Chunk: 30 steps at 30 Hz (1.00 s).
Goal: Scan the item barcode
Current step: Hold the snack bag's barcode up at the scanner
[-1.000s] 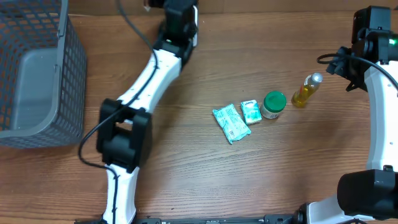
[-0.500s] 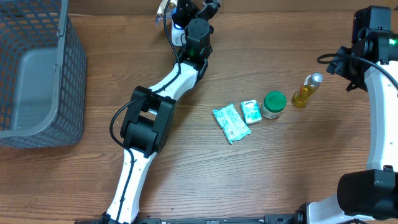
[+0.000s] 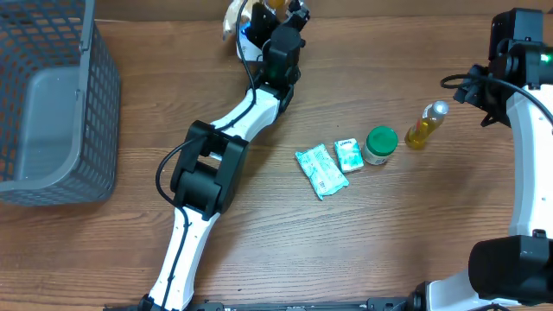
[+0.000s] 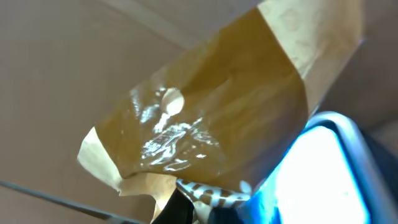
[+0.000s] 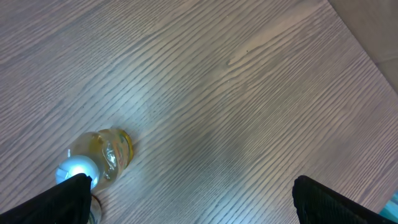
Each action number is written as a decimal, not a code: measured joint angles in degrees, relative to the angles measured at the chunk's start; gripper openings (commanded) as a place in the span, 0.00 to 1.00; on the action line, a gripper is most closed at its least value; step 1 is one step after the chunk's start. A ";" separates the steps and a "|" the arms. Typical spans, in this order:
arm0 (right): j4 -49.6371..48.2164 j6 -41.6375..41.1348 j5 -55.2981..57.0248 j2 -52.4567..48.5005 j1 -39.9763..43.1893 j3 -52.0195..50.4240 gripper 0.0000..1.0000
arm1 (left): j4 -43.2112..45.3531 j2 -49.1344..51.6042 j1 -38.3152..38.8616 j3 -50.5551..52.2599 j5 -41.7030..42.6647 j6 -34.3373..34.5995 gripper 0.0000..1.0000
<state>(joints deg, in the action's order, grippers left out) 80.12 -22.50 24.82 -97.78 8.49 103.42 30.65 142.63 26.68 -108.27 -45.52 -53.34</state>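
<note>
The wooden table [image 3: 415, 242] carries a grey mesh basket [image 3: 52, 95] at its left end. The left arm [image 3: 233, 121] reaches up and across to the far edge. The right arm [image 3: 527, 155] stands well apart at the right end.

The left gripper [image 3: 257, 12] is clenched on the item to be scanned, a glossy tan packet [image 4: 211, 118]. It is held up off the table at that far edge. In the left wrist view the packet's long axis runs diagonally from lower left to upper right, and only one long side is pinched. No barcode shows on the face toward this camera, so it is probably on the other side. A bright blue-white shape [image 4: 323, 168] sits just beside the packet, and I cannot tell what it is.

The left arm is plainly the nearer one, and turning the packet's face looks like the next step.

The right gripper [image 5: 193, 202] is spread wide and grasps nothing, hovering near a small yellow bottle [image 3: 425, 125]. Mid-table lie a green-lidded jar [image 3: 379, 144] and two green sachets [image 3: 320, 170], untouched
</note>
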 measured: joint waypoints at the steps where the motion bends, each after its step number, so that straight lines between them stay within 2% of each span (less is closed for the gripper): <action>1: -0.02 0.02 0.02 0.00 0.00 0.00 1.00 | -0.68 0.00 0.00 0.00 -0.17 1.49 0.04; 8: 0.00 0.02 0.00 0.00 0.00 0.00 1.00 | 3.23 0.00 -0.02 0.00 -1.49 6.51 0.04; 14: -0.02 0.02 -0.02 0.00 0.00 0.00 1.00 | 5.29 0.00 0.00 0.00 -2.91 5.42 0.04; 19: -0.02 0.02 0.00 0.00 -0.02 0.00 1.00 | 3.13 -1.53 0.52 0.00 -3.48 5.29 0.05; 22: 0.02 0.04 0.00 0.00 0.00 0.00 1.00 | -3.52 -4.81 1.05 0.02 -3.48 6.97 0.04; 24: 0.02 0.02 0.02 0.00 0.00 0.00 1.00 | -13.05 -8.41 1.44 0.02 -2.51 9.99 0.05; 27: 0.00 -0.02 0.02 0.00 0.00 0.00 1.00 | -29.53 -14.86 1.81 -0.11 0.63 17.70 0.04; 30: 0.00 0.04 0.00 0.00 -0.02 0.00 1.00 | -36.61 -19.80 1.79 -0.11 2.05 27.10 0.04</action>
<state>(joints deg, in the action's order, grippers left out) 80.12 -22.46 24.82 -97.78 8.47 103.42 -5.96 122.83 28.47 -108.38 -43.46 -26.24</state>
